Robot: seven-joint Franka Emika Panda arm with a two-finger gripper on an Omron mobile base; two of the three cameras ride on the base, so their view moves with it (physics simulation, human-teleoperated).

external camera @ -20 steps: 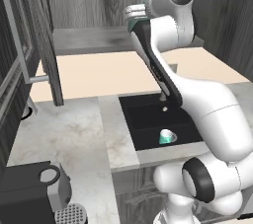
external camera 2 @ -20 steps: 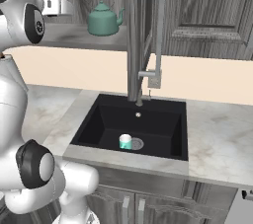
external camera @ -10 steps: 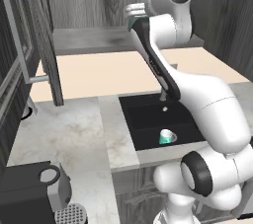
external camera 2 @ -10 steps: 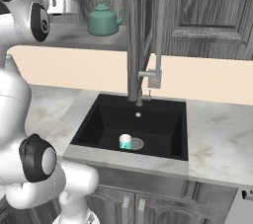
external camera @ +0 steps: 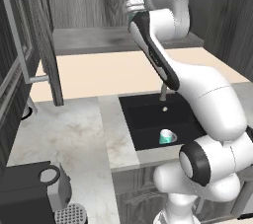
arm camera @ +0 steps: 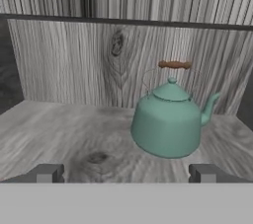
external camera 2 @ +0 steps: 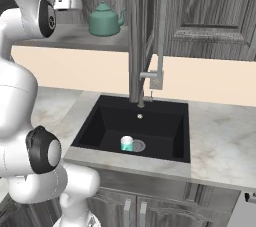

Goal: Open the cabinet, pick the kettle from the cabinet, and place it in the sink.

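Above, cabinet (external camera 2: pixel 200 11): dark grey wood-grain; its left door (external camera: pixel 47 40) stands swung open toward the left edge of the left base view, a pale bar handle (external camera: pixel 17 35) on it; the right door also stands open in the right base view.
Cabinet shelf (arm camera: pixel 64 134): grey wood-grain board, bare to the left of the kettle, with the wood-grain back wall rising behind it.
Kettle (arm camera: pixel 169 122): teal, round-bodied, upright on the shelf toward its right side; spout pointing right in the hand view, brown grip (arm camera: pixel 174 64) on a thin wire bail over the lid.
Kettle, right base view (external camera 2: pixel 105 19): standing on the shelf near its front edge, just left of the open right cabinet door.
Gripper (arm camera: pixel 126 172): raised to shelf height and facing the kettle; fingers (arm camera: pixel 47 172) spread wide, nothing between them, kettle ahead and apart from both tips.
Arm (external camera: pixel 163 25): white, reaching up and back from the base toward the cabinet opening.
Sink (external camera 2: pixel 107 116): black basin set in the marble worktop below the cabinet.
Faucet (external camera 2: pixel 150 56): slim grey metal, at the basin's back edge.
Cup (external camera 2: pixel 127 144): small teal-and-white, on the basin floor touching the drain (external camera 2: pixel 138 145).
Coffee machine (external camera: pixel 29 196): dark, at the worktop's near left corner.
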